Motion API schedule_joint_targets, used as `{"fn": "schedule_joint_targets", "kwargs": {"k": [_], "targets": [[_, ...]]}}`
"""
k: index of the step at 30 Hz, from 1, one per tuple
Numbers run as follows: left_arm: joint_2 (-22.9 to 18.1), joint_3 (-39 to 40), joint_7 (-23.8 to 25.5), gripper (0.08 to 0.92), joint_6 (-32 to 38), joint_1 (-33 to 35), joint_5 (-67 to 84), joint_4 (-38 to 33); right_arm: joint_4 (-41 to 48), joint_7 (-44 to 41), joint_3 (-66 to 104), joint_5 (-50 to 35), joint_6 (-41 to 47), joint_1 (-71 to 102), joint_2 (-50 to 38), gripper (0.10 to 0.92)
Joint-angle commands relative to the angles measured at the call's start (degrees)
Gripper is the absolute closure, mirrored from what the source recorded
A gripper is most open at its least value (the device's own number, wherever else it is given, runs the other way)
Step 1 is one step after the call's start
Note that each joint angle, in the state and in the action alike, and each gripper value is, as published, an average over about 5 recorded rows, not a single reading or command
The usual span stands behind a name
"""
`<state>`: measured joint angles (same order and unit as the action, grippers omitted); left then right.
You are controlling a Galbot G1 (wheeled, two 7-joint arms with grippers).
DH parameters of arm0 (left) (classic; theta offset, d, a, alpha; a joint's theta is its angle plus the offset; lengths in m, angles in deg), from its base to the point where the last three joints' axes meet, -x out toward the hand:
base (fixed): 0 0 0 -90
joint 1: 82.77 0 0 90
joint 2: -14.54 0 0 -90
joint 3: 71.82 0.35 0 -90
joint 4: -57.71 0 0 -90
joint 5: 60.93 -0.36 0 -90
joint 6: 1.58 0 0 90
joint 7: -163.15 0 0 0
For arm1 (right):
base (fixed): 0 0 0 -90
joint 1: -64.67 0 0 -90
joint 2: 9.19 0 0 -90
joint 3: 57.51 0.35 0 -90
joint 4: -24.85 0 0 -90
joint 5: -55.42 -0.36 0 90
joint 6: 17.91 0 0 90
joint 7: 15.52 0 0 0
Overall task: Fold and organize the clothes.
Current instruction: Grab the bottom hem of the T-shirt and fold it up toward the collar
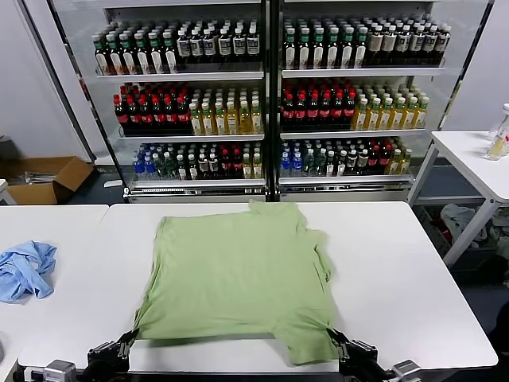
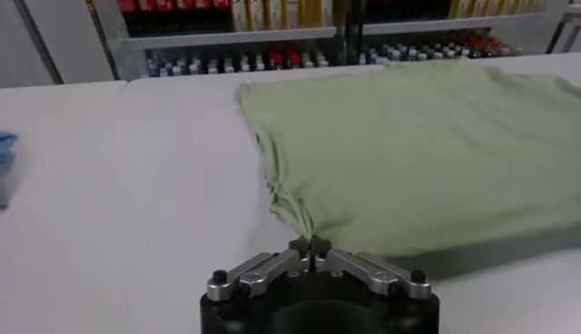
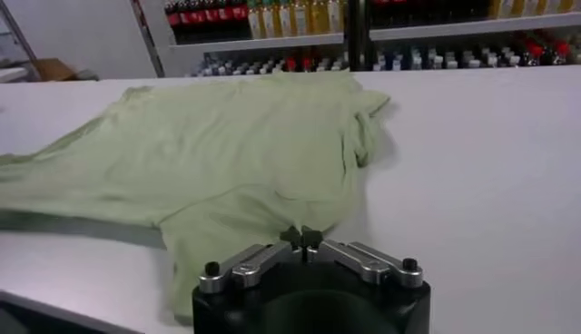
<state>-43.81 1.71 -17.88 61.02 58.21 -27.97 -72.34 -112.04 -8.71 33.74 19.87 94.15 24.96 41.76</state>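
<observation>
The light green shirt lies spread flat on the white table, plain side up; its print and buttons are hidden. My left gripper is at the near left corner of the shirt, shut on the bunched hem corner. My right gripper is at the near right corner, shut on the shirt's edge by the sleeve. In the left wrist view the left gripper has its jaws closed with fabric running into them. In the right wrist view the right gripper has its jaws closed on the cloth edge.
A crumpled sky-blue garment lies on the adjoining table to the left and shows in the left wrist view. Glass-door fridges full of bottles stand behind. A cardboard box is on the floor at far left; another white table is at right.
</observation>
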Motion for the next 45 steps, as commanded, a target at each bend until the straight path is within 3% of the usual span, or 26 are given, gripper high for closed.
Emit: {"fn": "schedule_joint_targets", "kwargs": {"k": [1, 8, 12, 18, 25, 35, 45], "targets": [[-0.2, -1.2, -1.3, 0.918, -1.1, 10.3, -4.1, -8.2, -5.7, -3.1, 6.0, 4.0, -0.5, 12.8, -0.2, 0.92], [0.1, -6.2, -1.5, 0.918, -1.3, 14.1, -2.4, -10.6, -7.6, -3.2, 7.4, 6.2, -1.6, 16.2, 0.6, 0.92], [0.5, -9.6, -1.9, 0.918, -2.1, 12.7, 0.6, -11.3, -8.3, -2.8, 7.5, 5.9, -1.8, 14.1, 0.1, 0.92], [1.9, -10.1, -1.6, 0.918, -4.3, 2.6, 7.3, -8.0, -7.8, -0.3, 6.1, -0.6, 0.9, 2.8, -1.5, 0.92], [3.5, -2.7, -1.1, 0.918, -2.6, -13.8, 8.6, 3.6, 0.5, 3.8, -1.0, -4.5, 3.7, -17.2, -1.9, 0.92], [1.1, 7.9, -0.7, 0.918, 1.3, -25.5, 6.4, 14.0, 9.8, 5.5, -9.1, -5.0, 6.1, -32.1, -1.4, 0.92], [-0.5, 13.2, 0.4, 0.918, 3.3, -33.3, 4.2, 21.8, 17.1, 5.0, -13.4, -0.9, 7.2, -39.0, 0.1, 0.92]]}}
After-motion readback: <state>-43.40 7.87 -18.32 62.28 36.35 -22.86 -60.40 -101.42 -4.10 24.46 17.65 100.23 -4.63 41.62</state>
